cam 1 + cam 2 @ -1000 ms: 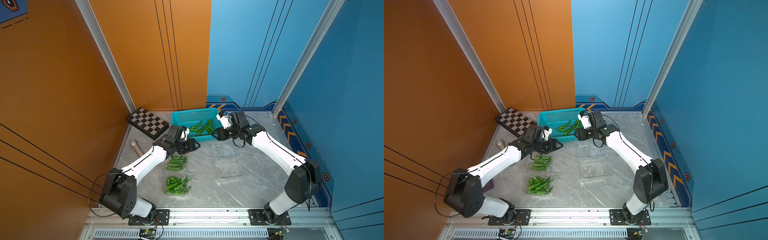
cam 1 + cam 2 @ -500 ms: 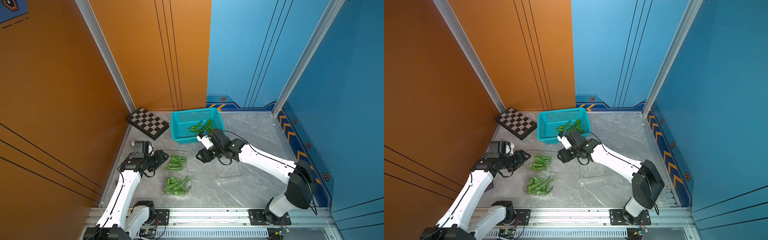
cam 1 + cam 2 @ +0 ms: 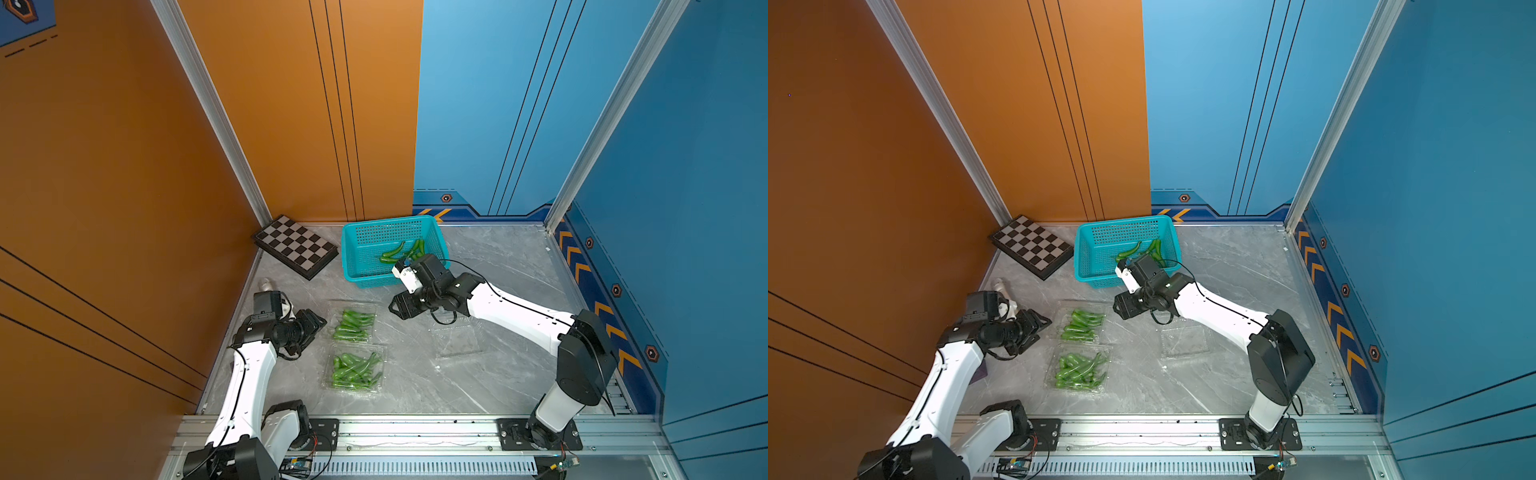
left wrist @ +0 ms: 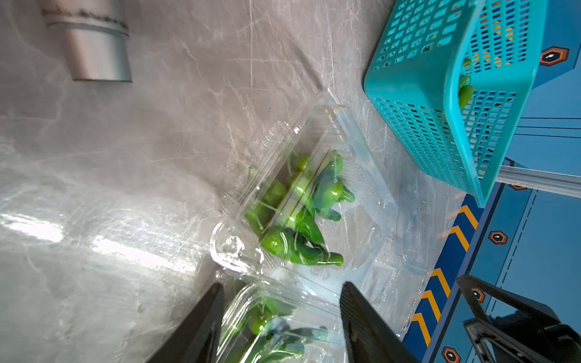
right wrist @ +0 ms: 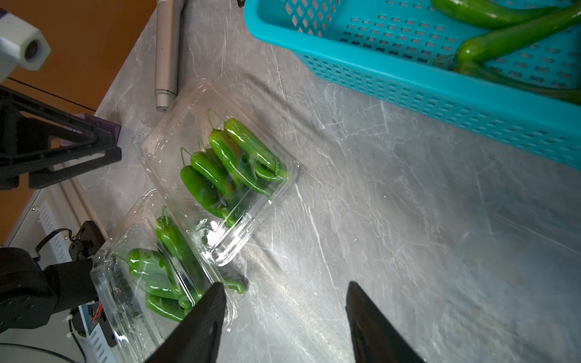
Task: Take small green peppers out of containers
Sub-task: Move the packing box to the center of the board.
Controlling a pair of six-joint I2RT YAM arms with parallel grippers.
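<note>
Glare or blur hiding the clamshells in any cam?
Left wrist: glare band on the table, lid reflections veil the peppers in the clamshell. Right wrist: peppers fairly sharp, bare table smeared. In both top views: empty clamshell barely shows against marble.

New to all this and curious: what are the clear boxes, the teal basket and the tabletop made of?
Boxes: thin clear plastic, glossy; the peppers show through and the walls glint.
Basket: teal plastic, smooth, moulded with rows of holes.
Tabletop: grey with pale veins, shiny; looks like marble, possibly a printed laminate.
</note>
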